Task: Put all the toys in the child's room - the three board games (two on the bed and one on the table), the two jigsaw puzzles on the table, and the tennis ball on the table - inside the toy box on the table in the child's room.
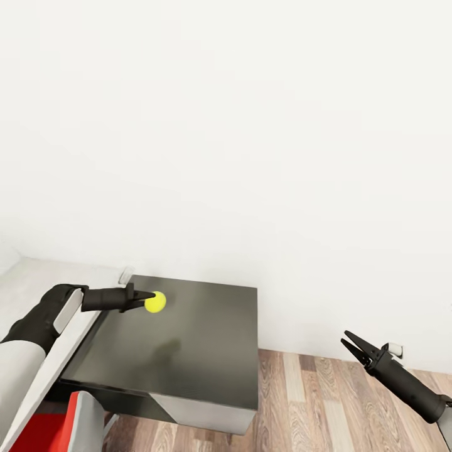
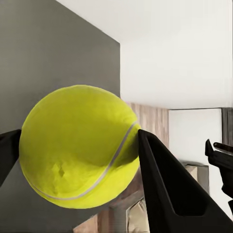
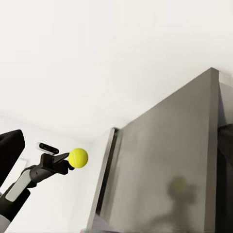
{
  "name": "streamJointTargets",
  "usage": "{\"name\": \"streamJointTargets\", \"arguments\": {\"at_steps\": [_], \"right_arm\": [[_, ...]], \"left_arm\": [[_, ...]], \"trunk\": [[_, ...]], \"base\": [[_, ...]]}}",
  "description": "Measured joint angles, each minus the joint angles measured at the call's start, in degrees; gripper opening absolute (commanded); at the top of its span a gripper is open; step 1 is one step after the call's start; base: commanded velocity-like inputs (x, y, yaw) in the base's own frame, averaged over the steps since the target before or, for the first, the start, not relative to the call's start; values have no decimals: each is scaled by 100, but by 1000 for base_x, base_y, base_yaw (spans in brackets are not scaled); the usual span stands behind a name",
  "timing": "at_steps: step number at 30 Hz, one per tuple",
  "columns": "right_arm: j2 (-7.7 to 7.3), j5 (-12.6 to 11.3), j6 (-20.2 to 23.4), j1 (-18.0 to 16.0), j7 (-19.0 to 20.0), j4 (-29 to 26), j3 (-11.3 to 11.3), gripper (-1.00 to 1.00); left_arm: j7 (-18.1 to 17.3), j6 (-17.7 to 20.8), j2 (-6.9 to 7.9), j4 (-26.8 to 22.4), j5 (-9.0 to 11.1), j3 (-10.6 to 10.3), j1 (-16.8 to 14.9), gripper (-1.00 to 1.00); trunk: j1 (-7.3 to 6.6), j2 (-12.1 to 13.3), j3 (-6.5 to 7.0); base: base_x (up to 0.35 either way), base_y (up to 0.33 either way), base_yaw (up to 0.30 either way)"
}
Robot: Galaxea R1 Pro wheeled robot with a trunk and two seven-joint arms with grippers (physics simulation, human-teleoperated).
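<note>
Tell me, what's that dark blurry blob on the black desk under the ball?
Head view: it's the soft shadow of the tennis ball and left gripper, cast on the table's dark end, so the ball hangs in the air. Right wrist view: the glossy top shows a faint yellowish smudge too.

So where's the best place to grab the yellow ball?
Across its widest middle, as the left tool grips it now: one finger on each opposite side of the tennis ball. It is round, so off-centre fingers would probably slip. It hangs above the table, so sideways works.
</note>
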Motion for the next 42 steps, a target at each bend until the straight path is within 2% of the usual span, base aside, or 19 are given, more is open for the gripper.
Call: {"name": "streamJointTargets", "arguments": {"at_steps": [23, 37, 42], "right_arm": [[11, -8, 11, 0, 53, -18, -1, 100], [47, -9, 3, 5, 56, -17, -1, 100], [45, -15, -129, 8, 65, -13, 3, 100]], "left_arm": [[-19, -7, -24, -7, -1, -16, 2, -100], [-35, 0, -19, -22, 8, -11, 1, -100], [-290, -1, -20, -25, 2, -37, 2, -100]], "trunk": [[-2, 0, 4], [-2, 0, 121], [-2, 0, 169]], "base": [[-34, -70, 0], [0, -10, 0], [0, 0, 0]]}}
